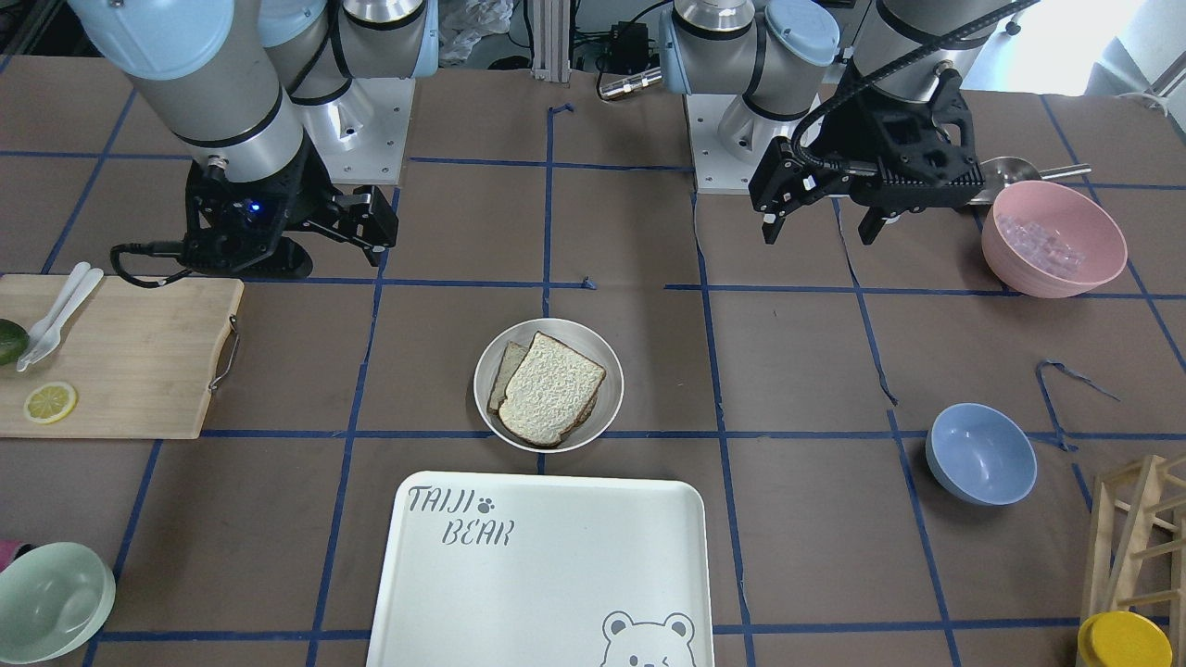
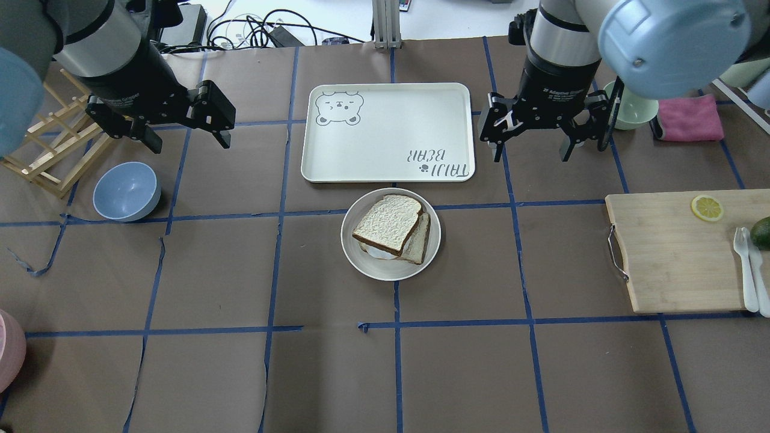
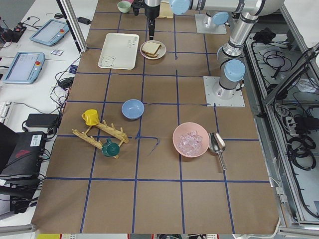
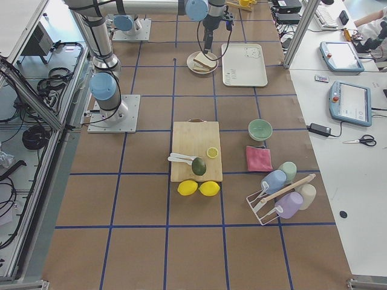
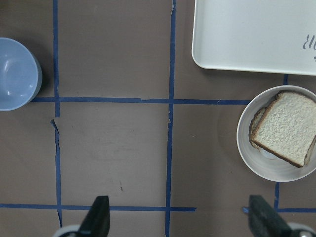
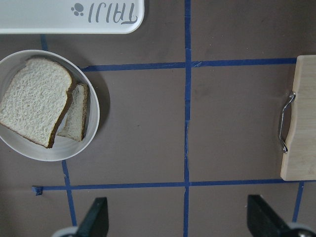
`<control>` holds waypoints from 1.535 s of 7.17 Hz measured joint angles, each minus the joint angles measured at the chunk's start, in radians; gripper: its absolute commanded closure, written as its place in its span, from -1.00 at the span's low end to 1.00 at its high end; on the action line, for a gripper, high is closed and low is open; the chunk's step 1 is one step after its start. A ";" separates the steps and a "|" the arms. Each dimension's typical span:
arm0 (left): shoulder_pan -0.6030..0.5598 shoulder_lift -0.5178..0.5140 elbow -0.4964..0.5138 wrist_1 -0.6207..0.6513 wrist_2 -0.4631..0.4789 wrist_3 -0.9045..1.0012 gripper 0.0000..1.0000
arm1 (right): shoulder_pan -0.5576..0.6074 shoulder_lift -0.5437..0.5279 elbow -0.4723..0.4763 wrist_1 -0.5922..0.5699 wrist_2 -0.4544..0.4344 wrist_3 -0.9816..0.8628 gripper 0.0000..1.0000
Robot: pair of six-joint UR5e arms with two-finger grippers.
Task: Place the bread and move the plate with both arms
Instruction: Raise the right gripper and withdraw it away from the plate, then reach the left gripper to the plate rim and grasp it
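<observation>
The round off-white plate (image 2: 361, 258) sits mid-table just in front of the bear-print tray. The plain bread slice (image 2: 388, 222) lies on the plate, askew on top of a second slice whose edge sticks out at its side. Bread (image 5: 286, 128) and plate (image 5: 245, 143) show at the right of the left wrist view, and bread (image 6: 32, 106) and plate (image 6: 94, 123) at the left of the right wrist view. My left gripper (image 2: 186, 141) is open and empty, raised to the plate's left. My right gripper (image 2: 532, 153) is open and empty, raised to the plate's right.
The white bear-print tray (image 2: 385, 132) lies just beyond the plate. A blue bowl (image 2: 126, 191) and a wooden rack (image 2: 48, 150) are on the left. A cutting board (image 2: 674, 252) with a lemon slice and cutlery is on the right, and a pink bowl (image 1: 1053, 236) stands near the left arm's base.
</observation>
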 measured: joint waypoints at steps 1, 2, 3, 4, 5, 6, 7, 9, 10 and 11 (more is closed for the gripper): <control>-0.002 -0.015 -0.003 0.006 -0.002 -0.012 -1.00 | -0.018 -0.007 -0.016 -0.018 0.012 -0.042 -1.00; -0.004 -0.035 -0.011 0.020 -0.005 -0.039 -1.00 | -0.025 -0.011 -0.034 -0.040 0.014 -0.064 -1.00; -0.008 -0.061 -0.030 0.053 -0.008 -0.078 -1.00 | -0.029 -0.016 -0.040 -0.050 0.009 -0.074 -1.00; -0.016 -0.088 -0.068 0.106 -0.026 -0.111 -1.00 | -0.031 -0.022 -0.039 -0.052 0.004 -0.075 -1.00; -0.033 -0.112 -0.122 0.178 -0.067 -0.132 -1.00 | -0.033 -0.028 -0.037 -0.049 0.001 -0.073 -1.00; -0.055 -0.131 -0.191 0.263 -0.108 -0.154 -1.00 | -0.033 -0.035 -0.036 -0.050 0.000 -0.071 -1.00; -0.079 -0.150 -0.269 0.355 -0.130 -0.177 -0.96 | -0.034 -0.040 -0.035 -0.053 -0.001 -0.070 -1.00; -0.114 -0.195 -0.387 0.503 -0.178 -0.187 -0.85 | -0.034 -0.043 -0.035 -0.056 -0.001 -0.072 -1.00; -0.123 -0.229 -0.418 0.559 -0.193 -0.187 -0.79 | -0.035 -0.043 -0.035 -0.060 -0.001 -0.074 -1.00; -0.134 -0.270 -0.432 0.603 -0.198 -0.188 -0.78 | -0.036 -0.043 -0.035 -0.063 -0.001 -0.076 -1.00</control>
